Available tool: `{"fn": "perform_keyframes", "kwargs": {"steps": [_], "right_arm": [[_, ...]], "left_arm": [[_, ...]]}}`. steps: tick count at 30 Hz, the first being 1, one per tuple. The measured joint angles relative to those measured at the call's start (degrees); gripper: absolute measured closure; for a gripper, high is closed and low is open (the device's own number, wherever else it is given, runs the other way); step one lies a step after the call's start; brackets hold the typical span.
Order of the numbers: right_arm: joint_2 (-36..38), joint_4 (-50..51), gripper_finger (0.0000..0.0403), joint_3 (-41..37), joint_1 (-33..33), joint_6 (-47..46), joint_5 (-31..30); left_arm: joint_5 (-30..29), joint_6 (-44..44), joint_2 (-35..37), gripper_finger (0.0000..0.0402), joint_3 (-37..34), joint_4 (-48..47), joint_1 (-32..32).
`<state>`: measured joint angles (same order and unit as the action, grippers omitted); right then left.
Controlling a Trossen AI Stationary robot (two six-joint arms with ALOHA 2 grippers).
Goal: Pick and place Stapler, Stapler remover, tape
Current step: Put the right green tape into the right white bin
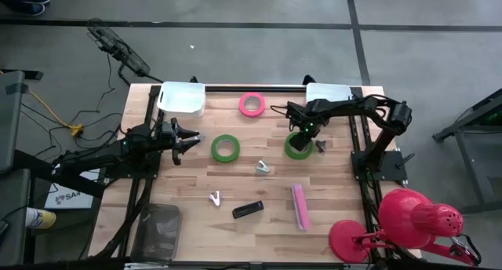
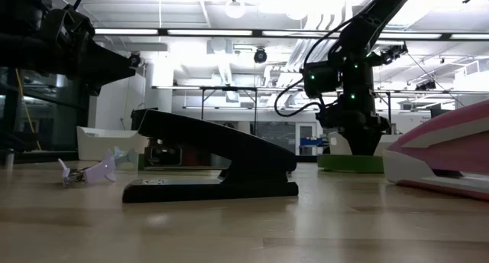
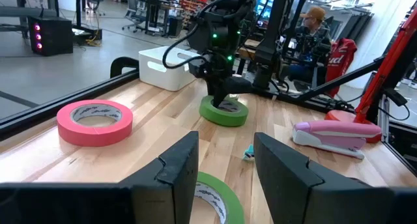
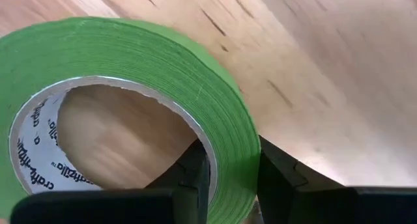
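Fingers (image 4: 195,175) of right gripper (image 1: 300,141) straddling the wall of a green tape roll (image 1: 297,145), one finger inside the core and the other outside, closed onto the band; roll lying flat on the wooden table (image 1: 337,199), right of centre. Left gripper (image 1: 190,140) hanging just left of a second green tape roll (image 1: 226,147), jaws parted with nothing between them, fingers (image 3: 176,175) apart in the wrist view with that roll's rim showing in the gap. Pink tape roll (image 1: 252,103) flat near the far edge, between two white bins: left bin (image 1: 182,98) at the far left corner, right bin (image 1: 329,92) at the far right, behind the right arm. Small metal staple remover (image 1: 263,168) near table centre, another staple remover (image 1: 215,198) nearer the front edge. Black stapler (image 1: 248,210) just right of that second remover, pink stapler (image 1: 300,206) further right, lying lengthwise toward the front. Red desk lamp (image 1: 408,223) standing on the front right corner. Person in an orange cap (image 3: 313,28) seated in the room beyond the table, seen from the left wrist.
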<state>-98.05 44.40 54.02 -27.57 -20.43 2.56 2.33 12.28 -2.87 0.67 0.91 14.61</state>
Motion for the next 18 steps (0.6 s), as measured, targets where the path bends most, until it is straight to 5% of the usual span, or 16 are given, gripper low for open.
{"fn": "perform_keyframes", "kwargs": {"steps": [18], "right_arm": [[7.51, -1.59, 0.0324, 0.13, 2.11, -9.63, 5.32]], "left_arm": [[0.00, -0.01, 0.01, 0.0255, 0.00, 0.01, -0.01]]}}
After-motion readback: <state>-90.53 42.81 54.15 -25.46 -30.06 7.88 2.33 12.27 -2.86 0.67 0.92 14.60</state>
